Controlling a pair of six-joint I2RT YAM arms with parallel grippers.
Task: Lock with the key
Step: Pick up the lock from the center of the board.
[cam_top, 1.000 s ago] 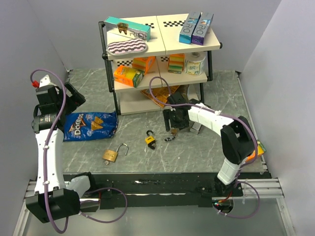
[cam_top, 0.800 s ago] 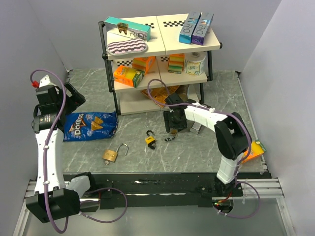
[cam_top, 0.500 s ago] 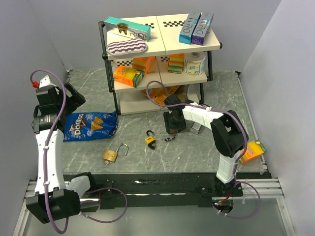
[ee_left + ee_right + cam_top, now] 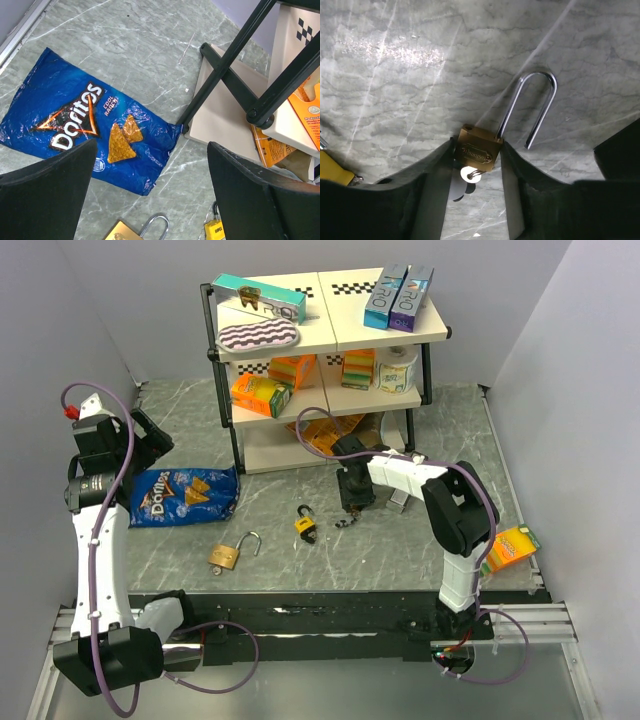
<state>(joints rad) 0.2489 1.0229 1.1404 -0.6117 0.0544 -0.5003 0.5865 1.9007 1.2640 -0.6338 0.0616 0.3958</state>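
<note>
Padlocks on the table: three. Keys seen: more than one.
I count one keyed brass padlock, shackle open, key in its base, pinched between my right gripper's half-closed pads; one larger brass padlock and one yellow padlock lie apart. My left gripper gapes wide, empty.

A grey marbled worktop carries a three-tier shelf rack at 12 o'clock and a blue Doritos bag lying flat at 9 o'clock. At 8 o'clock a second brass padlock lies with its shackle open. A small yellow padlock sits just off centre, towards 7 o'clock. At the centre lies the keyed brass padlock, shackle swung open and key in its base. An orange box sits at the 4 o'clock edge.
</note>
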